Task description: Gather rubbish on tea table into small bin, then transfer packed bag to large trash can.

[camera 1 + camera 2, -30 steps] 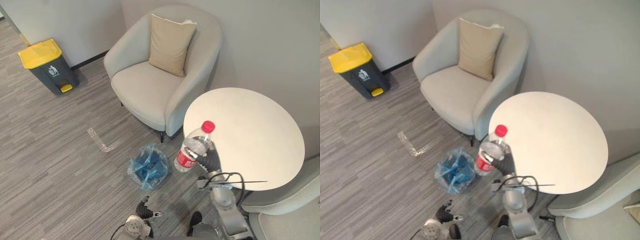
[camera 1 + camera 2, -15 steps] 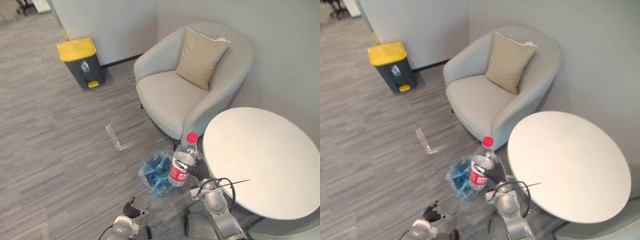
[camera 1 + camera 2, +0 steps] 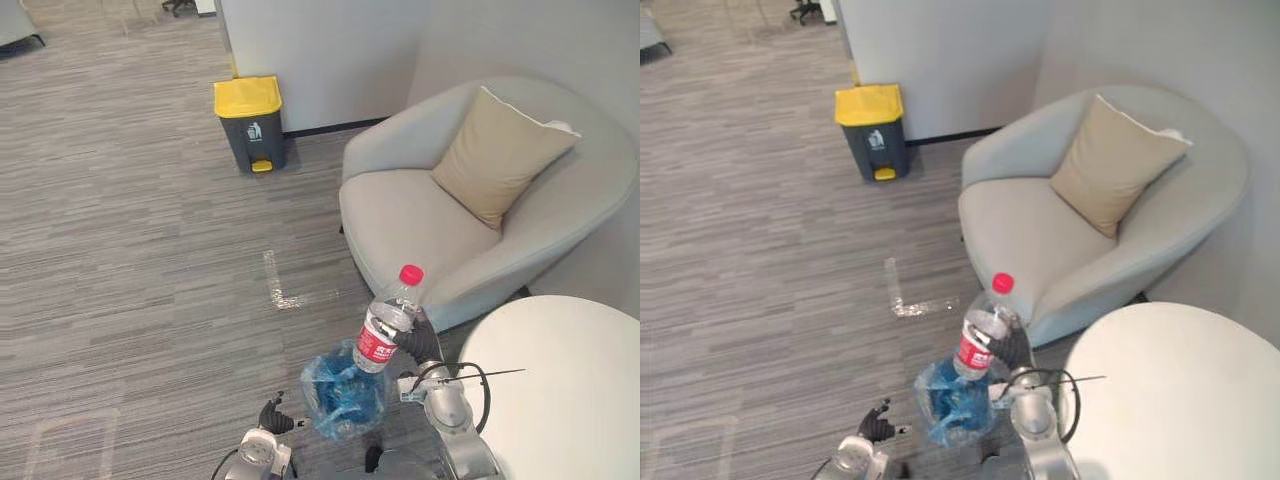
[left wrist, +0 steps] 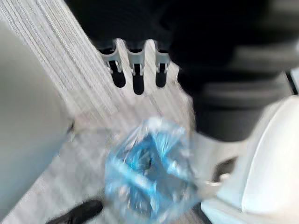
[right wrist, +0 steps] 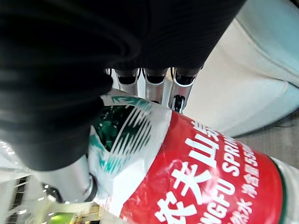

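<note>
Left eye view: right hand (image 3: 420, 346) clamped round the clear red-capped plastic water bottle (image 3: 386, 322) tilted above the small blue-bagged bin (image 3: 322, 418), left hand (image 3: 272, 417) relaxed nearby, so let go off-centre and it likely clips the rim, rolling across the grey carpet floor (image 3: 150, 300).

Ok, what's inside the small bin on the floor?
Inside the small bin, only crumpled blue bag shows; anything under its folds is hidden. The bottle is outside, in the right hand.

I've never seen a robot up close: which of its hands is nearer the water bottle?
Right. The right hand is curled round the water bottle's lower part; the left hand is low on the other side of the blue-bagged small bin, apart from the bottle.
</note>
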Robot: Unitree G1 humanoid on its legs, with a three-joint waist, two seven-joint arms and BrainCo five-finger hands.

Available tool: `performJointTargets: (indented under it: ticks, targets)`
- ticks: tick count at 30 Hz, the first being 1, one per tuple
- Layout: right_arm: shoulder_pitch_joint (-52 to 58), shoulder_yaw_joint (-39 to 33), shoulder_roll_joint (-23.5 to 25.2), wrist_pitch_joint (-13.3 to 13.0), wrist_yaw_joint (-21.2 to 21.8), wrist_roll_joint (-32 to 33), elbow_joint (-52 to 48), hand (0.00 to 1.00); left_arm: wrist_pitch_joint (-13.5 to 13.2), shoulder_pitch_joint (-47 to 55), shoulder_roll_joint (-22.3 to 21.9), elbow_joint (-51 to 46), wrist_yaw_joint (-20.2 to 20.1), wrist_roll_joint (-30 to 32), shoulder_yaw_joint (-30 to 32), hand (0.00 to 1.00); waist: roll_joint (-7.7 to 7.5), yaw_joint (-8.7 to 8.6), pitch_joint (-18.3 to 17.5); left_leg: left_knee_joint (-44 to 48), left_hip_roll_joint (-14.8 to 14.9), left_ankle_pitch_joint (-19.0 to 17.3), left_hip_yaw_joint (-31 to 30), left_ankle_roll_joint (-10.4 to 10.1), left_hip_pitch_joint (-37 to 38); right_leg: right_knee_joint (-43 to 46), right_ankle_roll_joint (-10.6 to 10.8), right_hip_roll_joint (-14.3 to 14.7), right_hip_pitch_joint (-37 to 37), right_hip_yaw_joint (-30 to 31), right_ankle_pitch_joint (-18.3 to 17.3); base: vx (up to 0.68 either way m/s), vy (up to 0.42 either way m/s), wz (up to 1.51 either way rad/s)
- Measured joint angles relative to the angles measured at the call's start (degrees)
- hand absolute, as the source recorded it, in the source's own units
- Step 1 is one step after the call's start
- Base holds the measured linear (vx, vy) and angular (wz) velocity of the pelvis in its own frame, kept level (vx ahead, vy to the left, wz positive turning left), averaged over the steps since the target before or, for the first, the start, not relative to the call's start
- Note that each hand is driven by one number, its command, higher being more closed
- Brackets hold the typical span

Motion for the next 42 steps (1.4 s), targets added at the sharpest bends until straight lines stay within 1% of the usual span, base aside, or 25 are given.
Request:
performJointTargets:
  ticks: [3, 8, 9, 10, 12, 13, 14, 15, 16, 17, 18, 19, 20, 21, 23, 25, 27, 28, 29, 32, 34, 35, 37, 39, 42]
  targets:
    - [-0.12, 0.09, 1.27, -0.04, 0.32, -0.06, 0.98, 1.00, 0.30, 0.16, 0.66, 0.34, 0.02, 0.04, 0.02, 0.00, -0.17, 0.05, -0.09, -2.37, -0.85, 0.33, 2.43, 0.53, 2.99, -0.25, 0.44, -0.51, 0.52, 2.83, 0.32, 0.05, 0.122, -0.40]
    - [-0.99, 2.10, 1.24, -0.02, 0.29, -1.58, 6.21, 1.00, 0.42, 0.19, 0.84, 1.05, 0.03, 0.00, 0.01, 0.00, 0.14, -0.06, -0.14, -4.18, -0.38, 0.42, 6.23, 0.66, 5.04, -0.26, 0.92, 0.40, -0.52, 6.46, 0.91, -0.01, 0.016, -0.46]
    - [-1.37, 2.64, 0.89, -0.02, 0.29, -3.04, 7.49, 1.00, 0.35, 0.19, 0.84, 1.15, 0.04, -0.02, 0.02, 0.00, 0.34, -0.12, -0.18, -4.67, -0.37, 0.75, 7.43, 0.97, 4.94, -0.23, 0.82, 0.72, -1.59, 7.53, 1.21, -0.18, -0.032, -1.00]
    - [-6.35, 4.59, -1.86, 0.00, 0.16, -6.16, 12.29, 1.00, -0.38, -0.37, 0.18, 0.61, 0.60, -0.86, 0.10, 0.00, 2.36, -0.69, 2.21, -3.34, 0.19, 0.93, 10.95, 0.99, 1.23, 3.55, 1.15, 1.53, -8.48, 10.97, 2.25, -0.24, -0.043, -0.99]
    - [-7.82, 5.01, -2.33, 0.09, 0.11, -7.57, 13.46, 1.00, -0.45, -0.50, -0.22, -0.14, 1.33, -2.54, 0.24, 0.00, 2.52, -0.83, 3.09, -2.34, 0.15, 0.94, 11.33, 1.01, -1.17, 4.47, 1.16, 1.34, -11.17, 11.83, 2.24, -0.22, -0.050, -0.46]
    - [-8.68, 6.03, -2.84, 0.07, 0.08, -7.95, 13.44, 1.00, -0.60, -0.68, -0.19, -1.05, 1.40, -3.11, 0.90, 0.00, 2.44, -0.84, 4.68, -1.21, 0.22, 0.85, 11.35, 1.06, -1.60, 4.56, 1.16, 1.25, -11.21, 12.01, 2.24, -0.18, -0.046, -0.10]
    - [-10.43, 6.80, -3.44, -0.02, 0.09, -8.00, 13.39, 1.00, -0.67, -1.26, -0.15, -2.24, 1.90, -3.63, 2.53, 0.00, 2.15, -0.80, 6.65, 2.48, 1.00, -0.86, 11.39, 0.84, -4.73, 5.13, 1.35, 1.44, -13.17, 12.36, 2.08, -0.23, -0.043, -0.11]
    - [-11.51, 7.13, -3.63, -0.08, 0.09, -8.03, 13.35, 1.00, -0.67, -1.78, -0.09, -2.75, 2.21, -3.76, 3.09, 0.00, 2.36, -0.73, 7.14, 4.73, 1.62, -2.06, 11.49, 0.75, -6.86, 5.68, 1.60, 1.60, -14.52, 12.44, 1.80, -0.31, -0.058, -0.29]
    - [-15.57, 8.05, -3.75, -0.12, 0.00, -8.26, 13.37, 1.00, -0.71, -3.28, 0.39, -4.46, 2.49, -4.71, 4.83, 0.00, 2.30, -0.39, 8.16, 12.17, 3.15, -4.16, 11.92, 1.14, -13.97, 7.89, 2.16, 2.09, -19.81, 12.76, 1.10, -0.37, -0.069, -0.37]
    - [-19.52, 8.57, -4.07, -0.12, -0.42, -9.33, 13.67, 1.00, -0.75, -4.70, 0.80, -5.66, 2.87, -5.79, 5.63, 0.00, 2.74, -0.29, 8.95, 16.96, 4.91, -5.29, 12.14, 1.53, -20.62, 10.15, 2.31, 3.11, -25.96, 13.25, 1.63, -0.42, -0.065, -0.47]
    - [-24.83, 9.03, -4.50, -0.06, -1.09, -10.44, 15.76, 1.00, -0.79, -7.53, 1.13, -7.02, 3.74, -6.94, 7.15, 0.00, 2.73, -0.14, 12.18, 20.83, 6.22, -5.72, 12.52, 1.81, -26.08, 12.61, 2.48, 3.92, -31.35, 14.12, 2.56, -0.34, -0.034, -0.30]
    - [-26.44, 9.04, -4.89, 0.09, -1.15, -10.52, 16.44, 1.00, -0.77, -8.50, 1.11, -7.20, 3.89, -7.03, 7.59, 0.00, 2.74, 0.06, 13.41, 21.67, 6.53, -5.82, 12.60, 1.94, -27.15, 13.23, 2.56, 4.14, -32.50, 14.37, 2.75, -0.31, -0.011, -0.25]
    - [-29.86, 9.10, -6.13, 0.59, -1.44, -11.71, 17.61, 1.00, -0.81, -10.35, 0.56, -8.44, 4.62, -8.03, 8.57, 0.00, 2.94, 0.94, 16.26, 24.04, 7.61, -6.59, 12.66, 1.84, -29.62, 14.71, 2.77, 4.61, -34.81, 14.72, 2.91, -0.25, 0.002, -0.13]
    - [-30.82, 8.95, -6.77, 0.73, -2.02, -12.47, 17.57, 1.00, -1.01, -11.00, -0.14, -10.06, 5.04, -8.80, 9.28, 0.00, 2.85, 1.67, 17.47, 26.43, 8.41, -7.15, 12.25, 1.77, -32.42, 16.66, 2.80, 4.76, -37.51, 14.62, 2.91, -0.26, 0.017, -0.06]
    - [-30.90, 8.66, -6.79, 0.74, -2.58, -12.42, 17.02, 1.00, -1.53, -11.45, -0.82, -11.28, 5.58, -9.75, 9.80, 0.00, 2.87, 1.96, 17.48, 28.59, 8.88, -7.54, 11.19, 2.03, -36.25, 18.80, 2.81, 4.85, -40.89, 13.76, 2.72, -0.16, 0.024, 0.15]
    - [-32.82, 8.67, -7.03, 1.17, -3.26, -12.39, 16.97, 1.00, -1.91, -12.86, -2.64, -13.80, 6.42, -11.62, 11.67, 0.00, 2.88, 2.79, 17.49, 31.97, 9.54, -7.93, 9.68, 2.67, -42.56, 22.02, 2.57, 4.73, -46.39, 12.18, 2.43, -0.12, 0.014, 0.28]
    - [-34.23, 8.68, -7.30, 1.27, -3.43, -12.39, 16.95, 1.00, -2.02, -13.47, -3.13, -14.79, 6.87, -12.13, 12.05, 0.00, 2.87, 3.02, 17.49, 33.13, 9.61, -7.96, 9.05, 2.71, -44.82, 23.27, 2.54, 4.57, -48.45, 11.71, 2.15, -0.10, 0.014, 0.21]
    - [-36.96, 8.61, -7.58, 1.36, -4.20, -12.39, 16.90, 1.00, -2.19, -14.47, -4.15, -16.64, 7.39, -13.48, 13.56, 0.00, 2.87, 3.57, 17.49, 34.99, 9.68, -7.98, 7.86, 2.77, -48.69, 25.26, 2.45, 4.39, -51.80, 10.87, 1.78, -0.12, 0.010, 0.31]
    - [-39.11, 8.09, -7.71, 1.45, -4.70, -12.40, 16.84, 1.00, -2.40, -15.21, -4.54, -17.89, 7.62, -13.98, 13.76, 0.00, 2.86, 4.13, 17.50, 35.79, 9.64, -7.94, 7.39, 2.80, -51.42, 26.44, 2.44, 4.05, -54.20, 10.26, 1.70, -0.09, 0.003, 0.33]
    - [-43.60, 7.90, -8.15, 1.90, -6.24, -12.44, 16.83, 1.00, -2.86, -16.35, -5.30, -20.66, 8.18, -14.99, 14.97, 0.00, 2.79, 4.74, 17.58, 36.57, 9.28, -6.84, 6.84, 3.42, -56.35, 28.75, 2.32, 2.84, -58.88, 8.83, 1.29, -0.08, -0.008, 0.38]
    - [-48.16, 6.73, -8.33, 2.37, -7.42, -12.44, 16.86, 1.00, -2.89, -18.68, -5.81, -22.39, 8.85, -15.91, 16.53, 0.00, 2.46, 5.89, 18.52, 37.67, 9.32, -6.19, 6.45, 3.52, -61.02, 31.06, 2.08, 2.07, -63.45, 7.82, 0.71, -0.05, -0.014, 0.36]
    - [-48.89, 6.45, -8.37, 2.44, -7.64, -12.44, 16.93, 1.00, -2.89, -18.91, -5.80, -22.78, 8.86, -15.92, 16.61, 0.00, 2.35, 6.02, 18.76, 37.81, 9.31, -6.13, 6.40, 3.44, -61.69, 31.29, 2.02, 1.93, -64.12, 7.64, 0.64, -0.04, -0.003, 0.27]
    - [-52.53, 5.77, -8.86, 2.82, -8.81, -12.36, 17.15, 1.00, -2.96, -20.29, -5.88, -25.05, 9.10, -16.45, 17.45, 0.00, 2.11, 6.27, 20.02, 38.66, 9.17, -5.30, 6.24, 4.21, -65.17, 33.33, 2.05, 1.11, -67.51, 6.88, 0.20, -0.01, 0.009, 0.28]
    - [-53.85, 4.89, -9.86, 3.31, -9.37, -12.34, 17.33, 1.00, -3.00, -21.25, -5.83, -26.01, 9.30, -16.62, 17.53, 0.00, 2.18, 6.52, 20.08, 39.75, 8.92, -4.66, 5.62, 4.78, -67.60, 34.97, 2.25, 0.61, -69.69, 6.61, -0.44, 0.01, 0.020, 0.21]
    - [-54.91, 2.93, -10.40, 3.88, -10.73, -12.30, 17.50, 1.00, -3.07, -21.60, -5.93, -27.74, 9.54, -16.96, 17.50, 0.00, 2.18, 7.00, 20.26, 40.55, 8.27, -4.56, 5.12, 4.94, -69.58, 36.71, 2.21, -0.29, -71.64, 6.07, -1.20, 0.02, 0.021, 0.20]
